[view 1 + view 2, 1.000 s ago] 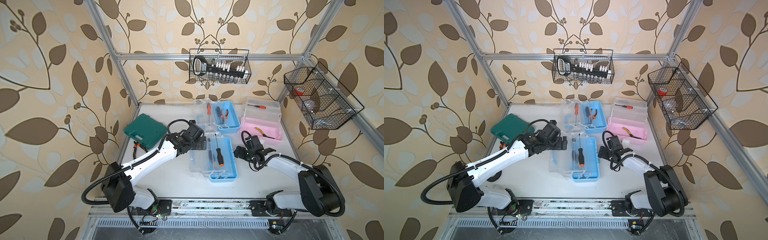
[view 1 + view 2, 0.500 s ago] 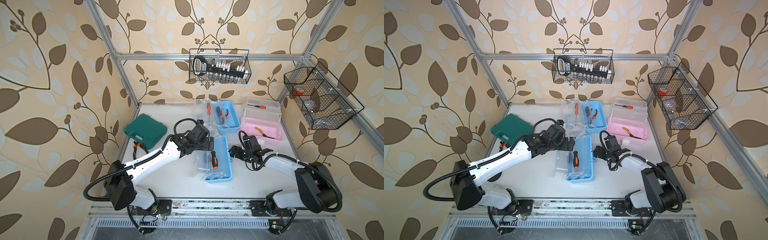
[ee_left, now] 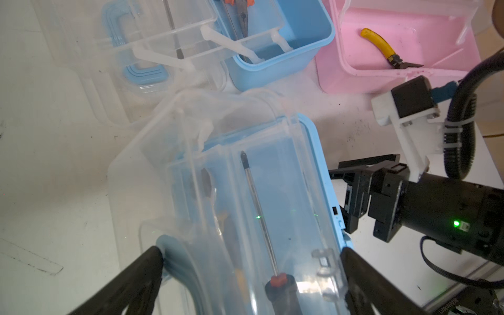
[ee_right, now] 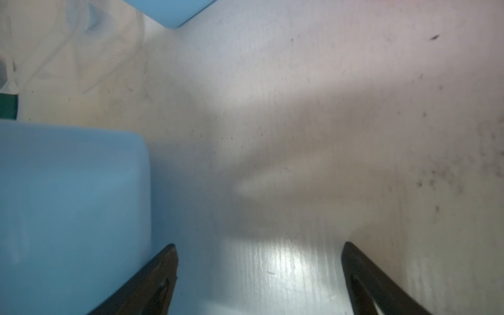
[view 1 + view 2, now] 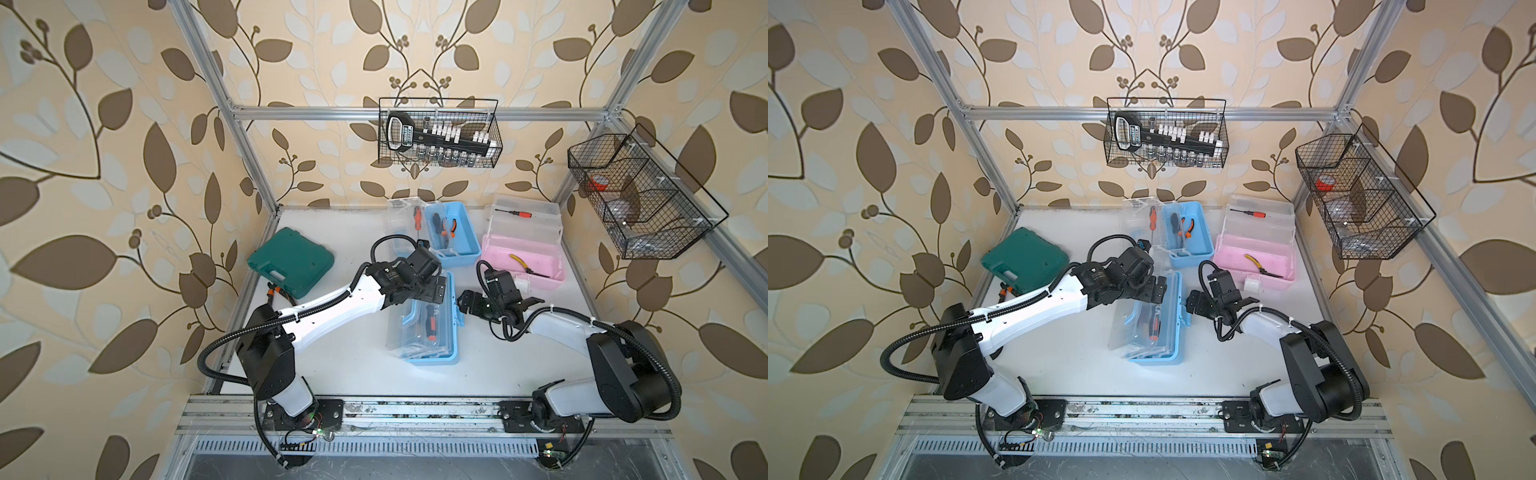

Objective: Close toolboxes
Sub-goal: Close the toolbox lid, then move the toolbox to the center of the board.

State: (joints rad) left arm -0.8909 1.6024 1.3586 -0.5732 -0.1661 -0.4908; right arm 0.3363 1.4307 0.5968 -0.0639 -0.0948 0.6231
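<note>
near toolbox [image 5: 453, 336]: a rounded light blue tray on the matt white table [image 5: 353, 374]. its glossy clear lid [image 3: 191, 163] lies tilted over it and overhangs one long side. the left gripper [image 3: 251, 272] is spread wide astride the lid, with nothing clamped. the right gripper [image 4: 259, 272] is likewise parted and empty. one finger [image 4: 152, 278] is shown by its wrist view alone just beside the blue wall, with bare table ahead. beyond, the far blue toolbox [image 5: 467, 237] and the pink toolbox [image 5: 494, 249] are seen with lids thrown back.
</note>
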